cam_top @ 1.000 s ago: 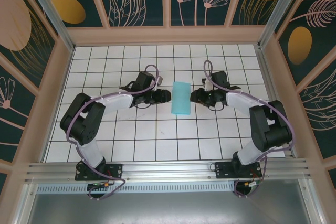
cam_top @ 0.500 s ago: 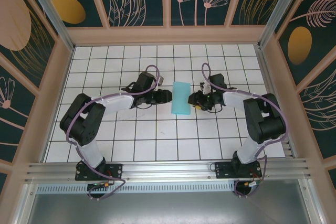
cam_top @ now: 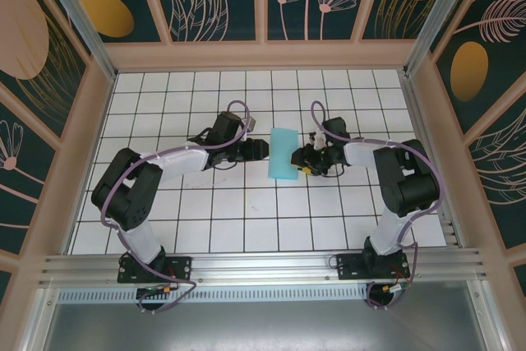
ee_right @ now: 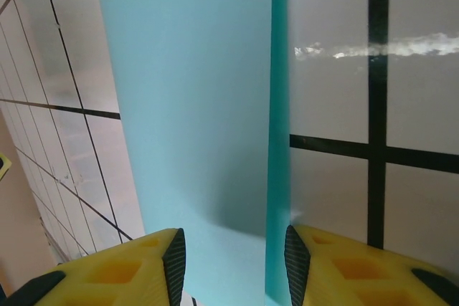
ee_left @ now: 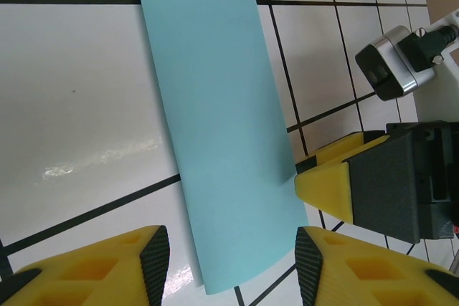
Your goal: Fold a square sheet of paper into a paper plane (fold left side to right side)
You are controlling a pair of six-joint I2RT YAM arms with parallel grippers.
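The square sheet of paper [cam_top: 283,154] lies on the tiled table as a light turquoise rectangle, about one tile wide and two long. My left gripper [cam_top: 260,150] hovers low at its left side, open, and the paper [ee_left: 222,127] runs out ahead of its fingertips [ee_left: 229,256]. My right gripper [cam_top: 301,157] is at the paper's right edge, open. One of its fingers [ee_right: 168,263] is over the paper [ee_right: 193,105], the other beside a darker teal strip along that edge. A right finger [ee_left: 326,190] touches the paper's edge in the left wrist view.
White tiled table [cam_top: 246,211] with black grid lines, enclosed by wooden rails and patterned panels [cam_top: 263,55]. Both arms reach inward from their bases at the near edge [cam_top: 263,265].
My right gripper has slid left, up against the paper's right edge. The left gripper and the paper have stayed in place.
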